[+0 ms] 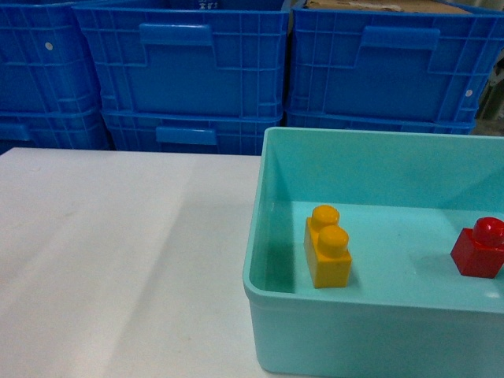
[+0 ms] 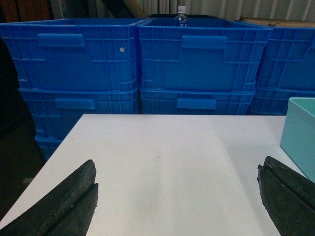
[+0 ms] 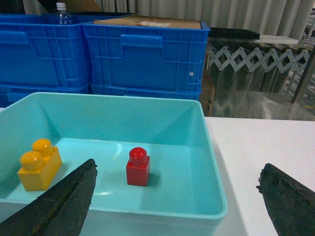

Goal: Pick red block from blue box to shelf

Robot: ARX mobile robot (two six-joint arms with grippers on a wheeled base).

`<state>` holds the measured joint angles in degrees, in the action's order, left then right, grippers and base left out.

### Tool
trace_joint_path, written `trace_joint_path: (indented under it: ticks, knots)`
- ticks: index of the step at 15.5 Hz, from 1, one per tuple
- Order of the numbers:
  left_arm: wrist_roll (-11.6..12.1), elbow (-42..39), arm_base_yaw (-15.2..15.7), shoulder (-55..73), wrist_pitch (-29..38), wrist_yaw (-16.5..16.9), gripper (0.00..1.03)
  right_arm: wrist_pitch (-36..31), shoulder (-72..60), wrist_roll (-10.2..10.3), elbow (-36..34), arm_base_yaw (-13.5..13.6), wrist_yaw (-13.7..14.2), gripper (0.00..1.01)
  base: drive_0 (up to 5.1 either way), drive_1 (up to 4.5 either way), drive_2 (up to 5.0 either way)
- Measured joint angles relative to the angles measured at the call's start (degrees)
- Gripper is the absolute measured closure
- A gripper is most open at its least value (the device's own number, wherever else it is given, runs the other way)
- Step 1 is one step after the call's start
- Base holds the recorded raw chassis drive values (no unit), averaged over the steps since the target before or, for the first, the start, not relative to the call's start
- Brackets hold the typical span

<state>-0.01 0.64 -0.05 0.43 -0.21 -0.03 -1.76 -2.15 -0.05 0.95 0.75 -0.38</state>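
The red block (image 1: 480, 247) (image 3: 138, 167) stands upright on the floor of the blue box (image 1: 260, 236) (image 3: 211, 162), a pale turquoise tub, toward its right side. My right gripper (image 3: 177, 191) is open, held back from the tub's near wall, with the block ahead and a little left of its middle. My left gripper (image 2: 177, 191) is open over bare white table, with only a corner of the blue box (image 2: 298, 132) at its right. Neither gripper shows in the head view. No shelf is in view.
A yellow-orange two-stud brick (image 1: 327, 246) (image 3: 39, 164) stands in the tub's left part. Dark blue ribbed crates (image 1: 185, 71) (image 2: 197, 59) (image 3: 142, 59) are stacked behind the white table (image 1: 118, 260). A bottle (image 3: 61, 14) sticks out of one crate. A folding grille (image 3: 256, 61) is at the right.
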Motion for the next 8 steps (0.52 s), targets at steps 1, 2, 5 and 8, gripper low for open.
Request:
trace_joint_path:
  ticks: [1, 2, 5, 8]
  knots:
    - [0.0, 0.0, 0.0, 0.0, 0.0, 0.0, 0.05, 0.0, 0.0, 0.0, 0.0, 0.0, 0.0, 0.03, 0.0, 0.0, 0.0]
    - [0.0, 0.0, 0.0, 0.0, 0.0, 0.0, 0.05, 0.0, 0.0, 0.0, 0.0, 0.0, 0.0, 0.03, 0.0, 0.0, 0.0]
    - [0.0, 0.0, 0.0, 0.0, 0.0, 0.0, 0.05, 0.0, 0.0, 0.0, 0.0, 0.0, 0.0, 0.03, 0.0, 0.0, 0.0]
    - [0.0, 0.0, 0.0, 0.0, 0.0, 0.0, 0.05, 0.0, 0.0, 0.0, 0.0, 0.0, 0.0, 0.03, 0.0, 0.0, 0.0]
